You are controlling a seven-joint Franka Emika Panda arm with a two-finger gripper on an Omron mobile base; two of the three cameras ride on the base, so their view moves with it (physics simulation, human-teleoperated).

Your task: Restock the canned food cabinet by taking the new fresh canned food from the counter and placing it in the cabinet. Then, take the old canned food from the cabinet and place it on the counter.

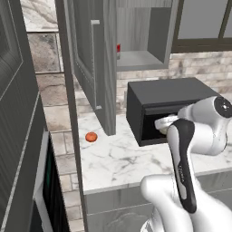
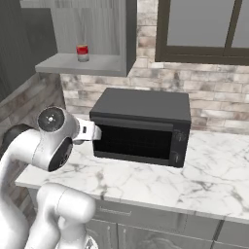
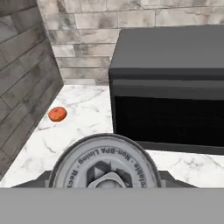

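Silver-rimmed new can (image 3: pixel 104 166) sat clamped on its side in the jaws over the marble desk (image 1: pixel 122 158); cabinet (image 2: pixel 87 63) shelf lay above and leftward, old red can (image 2: pixel 82 52) standing there.

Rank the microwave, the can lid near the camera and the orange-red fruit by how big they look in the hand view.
1. Microwave, largest.
2. Can lid, close to the camera, so its apparent size is inflated.
3. Orange-red fruit, smallest, lying farther off on the marble counter.
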